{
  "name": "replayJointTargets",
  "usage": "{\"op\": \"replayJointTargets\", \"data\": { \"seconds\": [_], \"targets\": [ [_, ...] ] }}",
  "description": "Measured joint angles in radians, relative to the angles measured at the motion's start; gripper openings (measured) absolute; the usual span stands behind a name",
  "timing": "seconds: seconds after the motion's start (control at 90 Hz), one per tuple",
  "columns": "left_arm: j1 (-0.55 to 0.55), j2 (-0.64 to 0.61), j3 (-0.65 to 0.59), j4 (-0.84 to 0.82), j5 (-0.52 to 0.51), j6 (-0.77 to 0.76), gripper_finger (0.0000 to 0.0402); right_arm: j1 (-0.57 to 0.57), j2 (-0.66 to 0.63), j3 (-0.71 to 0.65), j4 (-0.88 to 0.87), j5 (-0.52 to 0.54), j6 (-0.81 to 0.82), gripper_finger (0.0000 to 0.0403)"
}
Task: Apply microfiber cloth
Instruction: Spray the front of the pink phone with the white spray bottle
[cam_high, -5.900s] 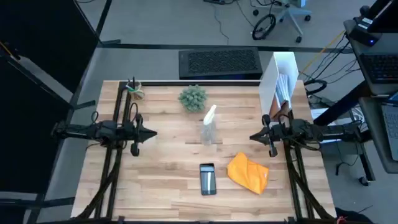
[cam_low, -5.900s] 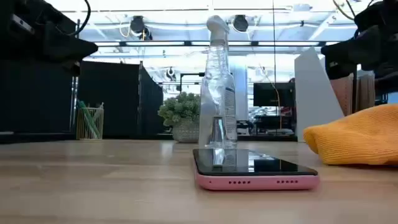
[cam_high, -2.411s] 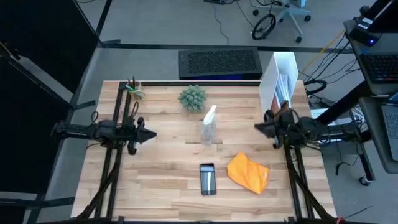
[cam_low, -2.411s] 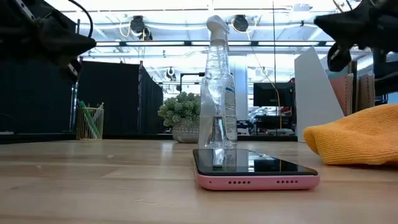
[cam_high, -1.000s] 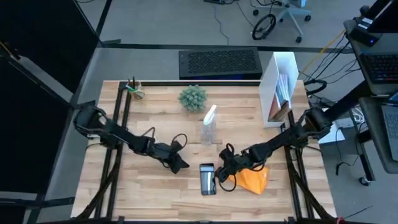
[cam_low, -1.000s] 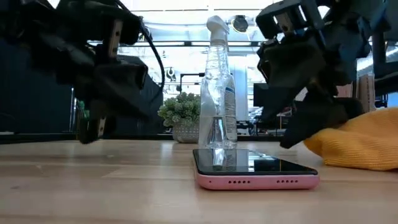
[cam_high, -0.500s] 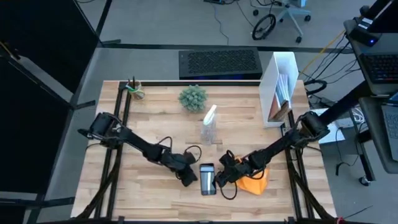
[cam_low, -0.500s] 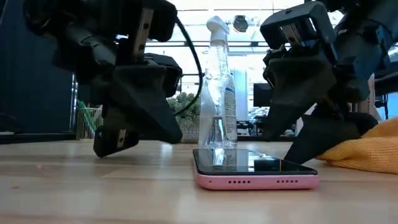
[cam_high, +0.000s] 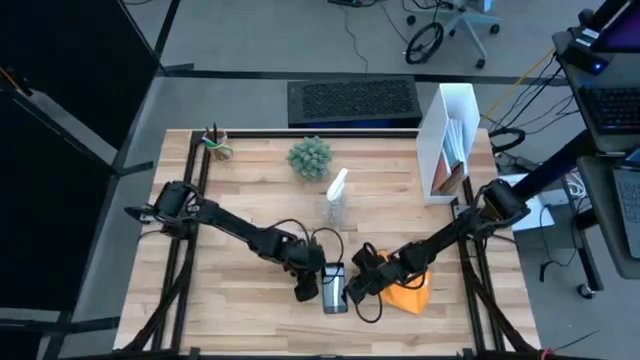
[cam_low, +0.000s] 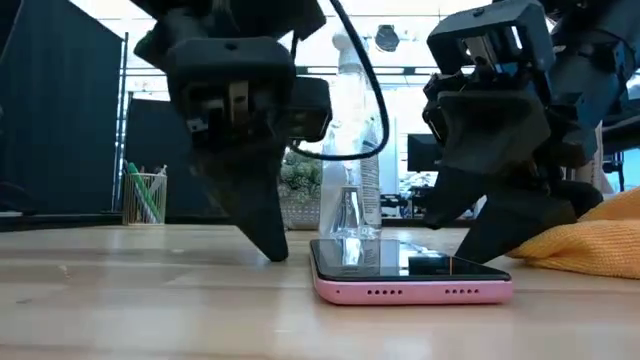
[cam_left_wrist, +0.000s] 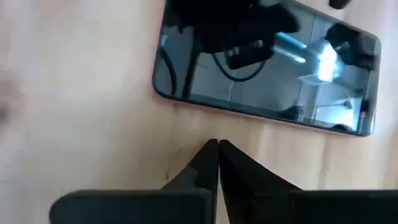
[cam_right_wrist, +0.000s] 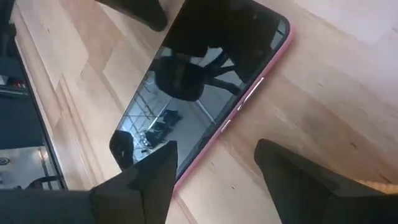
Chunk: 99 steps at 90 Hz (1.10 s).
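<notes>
Lying near the table's (cam_high: 250, 165) front edge, right of centre: microfiber cloth (cam_high: 407, 293), crumpled, partly under the right arm. Right gripper (cam_high: 354, 284) partly open, low between cloth and smartphone (cam_high: 333, 287). Left gripper (cam_high: 308, 289) pinched closed, tips on the wood at the phone's left edge. Back left corner: mesh cup (cam_high: 215, 146) holding pens. Back right: white file holder (cam_high: 447, 140) with papers.
</notes>
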Motion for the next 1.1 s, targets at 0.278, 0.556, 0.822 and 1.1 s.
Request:
{"op": "replayJointTargets", "data": {
  "seconds": [0.278, 0.556, 0.822, 1.1],
  "targets": [
    [-0.027, 0.034, -0.001, 0.102, -0.002, -0.006, 0.0, 0.0, 0.032, 0.0, 0.05, 0.033, 0.068, 0.021],
    [-0.031, 0.07, 0.0, 0.194, 0.008, -0.005, 0.0, -0.002, 0.097, 0.0, 0.179, 0.041, 0.079, 0.021],
    [-0.025, 0.072, 0.0, 0.213, -0.01, 0.0, 0.0, -0.001, 0.1, 0.002, 0.266, 0.058, -0.014, 0.0198],
    [-0.026, 0.075, -0.001, 0.245, -0.036, 0.001, 0.0, -0.001, 0.101, 0.001, 0.27, 0.058, -0.063, 0.0096]
  ]
}}
